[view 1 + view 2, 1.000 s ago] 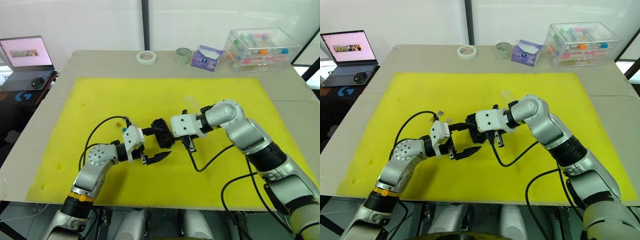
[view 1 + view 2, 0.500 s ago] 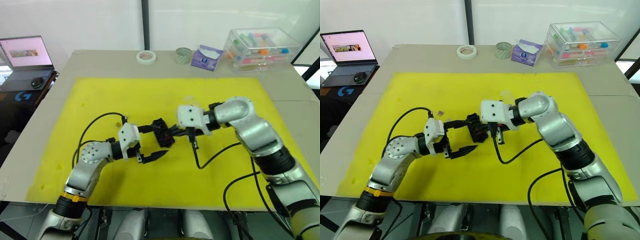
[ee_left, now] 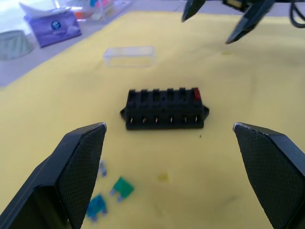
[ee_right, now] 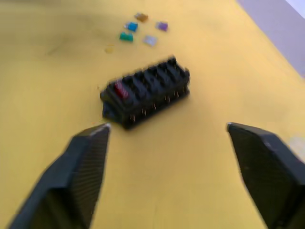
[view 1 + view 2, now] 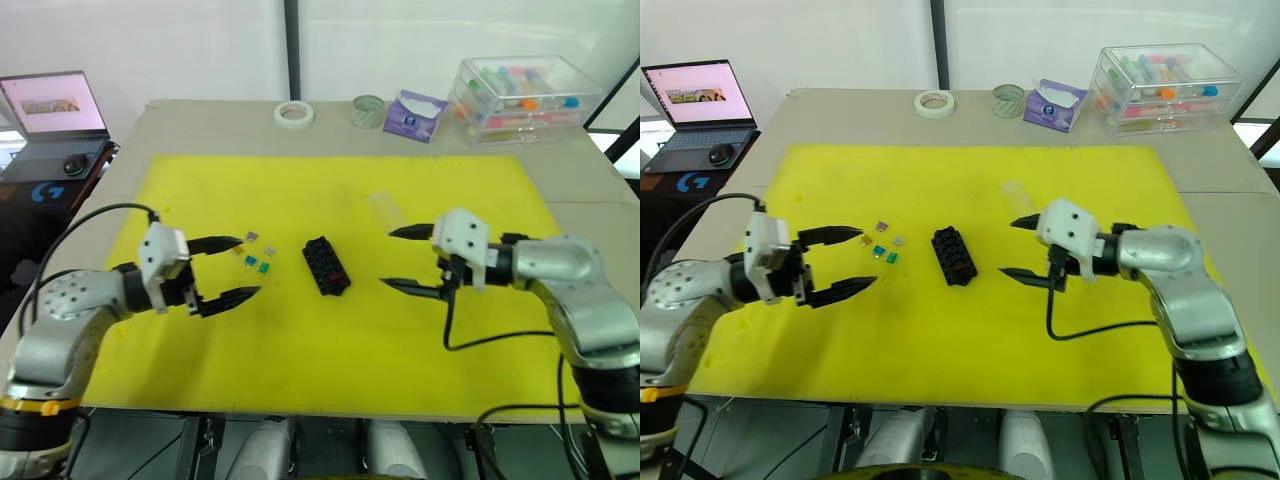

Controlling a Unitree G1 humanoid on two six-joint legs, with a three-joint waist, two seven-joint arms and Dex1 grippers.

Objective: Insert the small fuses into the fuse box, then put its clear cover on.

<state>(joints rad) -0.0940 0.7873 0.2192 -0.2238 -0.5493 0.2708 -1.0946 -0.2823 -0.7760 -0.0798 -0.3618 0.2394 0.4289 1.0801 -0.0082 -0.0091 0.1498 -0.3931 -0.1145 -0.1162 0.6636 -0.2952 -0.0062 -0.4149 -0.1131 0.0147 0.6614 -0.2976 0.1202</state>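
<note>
Small fuses [image 5: 256, 257] lie loose on the yellow mat [image 5: 300, 340], just beyond our left gripper [image 5: 228, 269], which is spread and empty. The fuse box [image 5: 326, 265] sits mid-mat with one red fuse seated, the clear cover [image 3: 129, 56] behind it. Our right gripper [image 5: 404, 259] gapes too.

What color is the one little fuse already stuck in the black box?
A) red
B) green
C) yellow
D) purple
A: the left wrist view shows one red fuse seated in the end slot of the fuse box, while the other slots are empty.
</note>
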